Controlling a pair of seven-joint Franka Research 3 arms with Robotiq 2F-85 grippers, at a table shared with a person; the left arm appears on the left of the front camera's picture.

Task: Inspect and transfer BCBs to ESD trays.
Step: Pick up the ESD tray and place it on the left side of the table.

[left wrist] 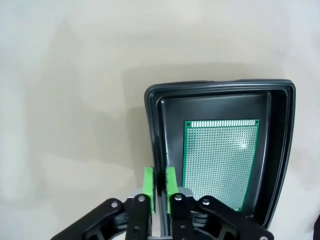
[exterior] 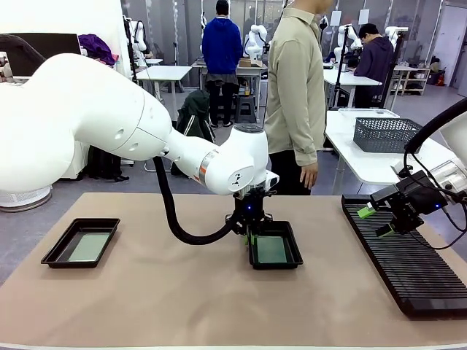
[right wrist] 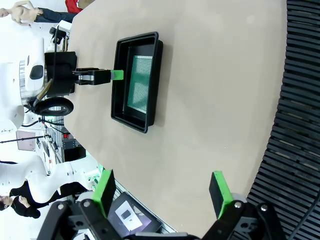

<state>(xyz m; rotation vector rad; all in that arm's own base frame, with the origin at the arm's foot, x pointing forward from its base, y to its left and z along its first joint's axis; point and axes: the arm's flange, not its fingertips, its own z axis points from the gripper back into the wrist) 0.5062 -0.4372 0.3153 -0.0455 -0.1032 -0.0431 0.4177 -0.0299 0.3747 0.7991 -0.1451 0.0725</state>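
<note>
The desk (exterior: 160, 292), covered in a tan mat, carries a long black ribbed rack (exterior: 408, 262) along its right side. The left arm (exterior: 109, 124) reaches across to the middle tray (exterior: 274, 251), a shallow black ESD tray; in the left wrist view this same tray (left wrist: 220, 92) has a green perforated BCB (left wrist: 220, 160) lying flat inside it. A second ESD tray (exterior: 80, 242) sits near the desk's left edge, well apart from the first, with a pale grey-green BCB (exterior: 89, 246) flat in it. A person in a beige shirt (exterior: 295, 80) stands at the far side, one hand (exterior: 309, 175) hanging down. The left gripper (left wrist: 160, 181) has its jaws pressed together on the tray's side rim, a green pad on each side of the wall. The right gripper (right wrist: 165, 187) hangs over the rack's far end with its jaws spread wide and nothing between them; it also shows in the front view (exterior: 376, 221)
</note>
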